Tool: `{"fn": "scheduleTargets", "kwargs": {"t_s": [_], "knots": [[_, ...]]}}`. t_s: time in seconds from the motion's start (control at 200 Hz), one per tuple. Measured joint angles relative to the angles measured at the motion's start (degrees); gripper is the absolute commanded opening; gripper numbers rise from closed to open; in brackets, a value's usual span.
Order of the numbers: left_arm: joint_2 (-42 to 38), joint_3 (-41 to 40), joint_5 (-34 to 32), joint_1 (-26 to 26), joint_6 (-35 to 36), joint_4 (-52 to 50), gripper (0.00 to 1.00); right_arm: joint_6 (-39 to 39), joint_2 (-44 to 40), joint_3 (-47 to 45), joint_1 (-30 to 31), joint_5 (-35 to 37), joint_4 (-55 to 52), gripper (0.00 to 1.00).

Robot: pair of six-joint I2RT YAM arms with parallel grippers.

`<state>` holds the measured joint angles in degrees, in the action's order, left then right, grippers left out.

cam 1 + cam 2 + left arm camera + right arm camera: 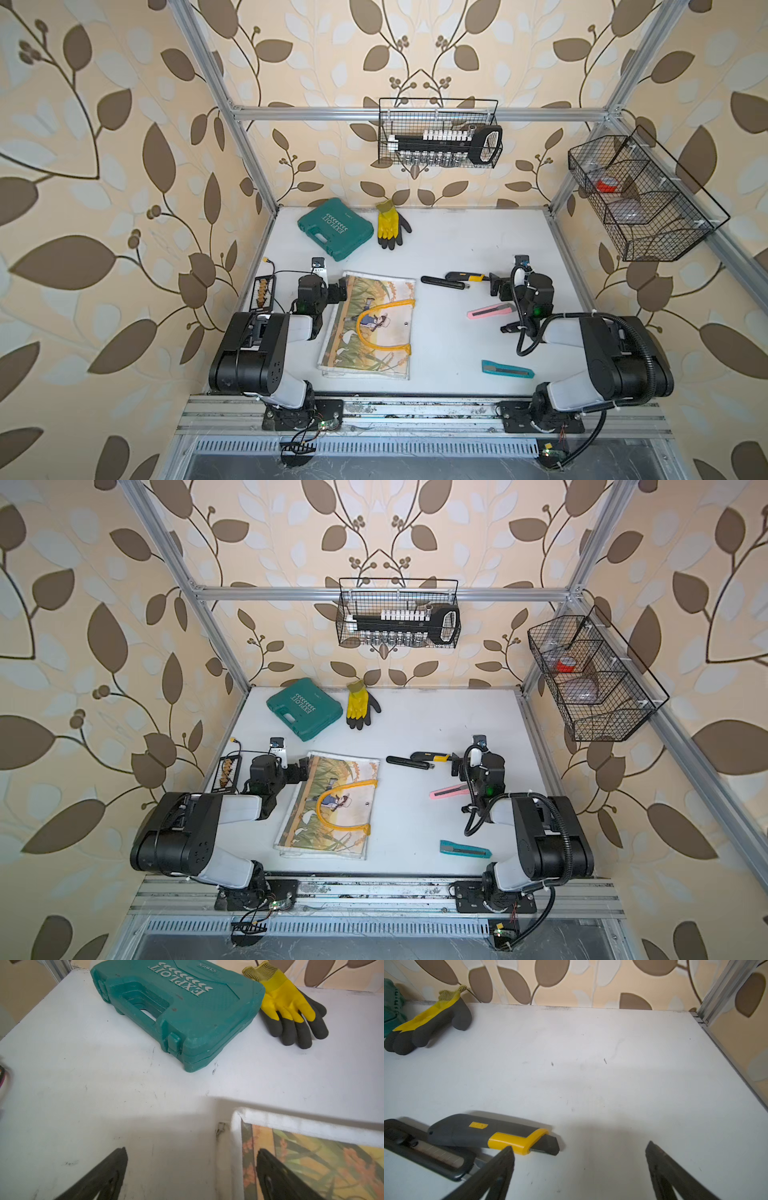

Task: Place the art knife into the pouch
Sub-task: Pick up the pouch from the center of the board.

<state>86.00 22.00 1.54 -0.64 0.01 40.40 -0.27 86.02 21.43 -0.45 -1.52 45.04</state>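
Observation:
The pouch (370, 328), a white bag with a painted field print and yellow loop handles, lies flat left of the table's middle in both top views. My left gripper (341, 291) hovers open at its far left corner (311, 1147), with nothing between the fingers. Several art knives lie to the right: a black one (444, 282), a black-and-yellow one (465, 276), a pink one (490, 311) and a teal one (507, 369). My right gripper (494, 284) stands open and empty just right of the black-and-yellow knife (492, 1134).
A green tool case (334, 228) and a yellow-and-grey glove (390, 224) lie at the back. A small black rack (262, 293) sits by the left arm. Wire baskets hang on the back rail (438, 133) and the right rail (640, 199).

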Motion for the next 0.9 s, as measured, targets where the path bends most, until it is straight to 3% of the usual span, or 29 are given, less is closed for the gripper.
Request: {"fn": "scheduleTargets", "kwargs": {"t_s": [0.77,0.835,0.9], "knots": [[0.0,0.0,0.0,0.0,0.0,0.0,0.99,0.0,0.0,0.0,0.0,0.0,0.0,1.00],[-0.1,0.0,-2.1,-0.2,-0.3,-0.3,0.99,0.1,0.0,0.0,0.3,1.5,-0.2,1.00],[-2.1,2.8,-6.4,-0.8,-1.3,-8.2,0.99,0.4,-1.1,2.7,1.8,5.9,-7.3,1.00]]}}
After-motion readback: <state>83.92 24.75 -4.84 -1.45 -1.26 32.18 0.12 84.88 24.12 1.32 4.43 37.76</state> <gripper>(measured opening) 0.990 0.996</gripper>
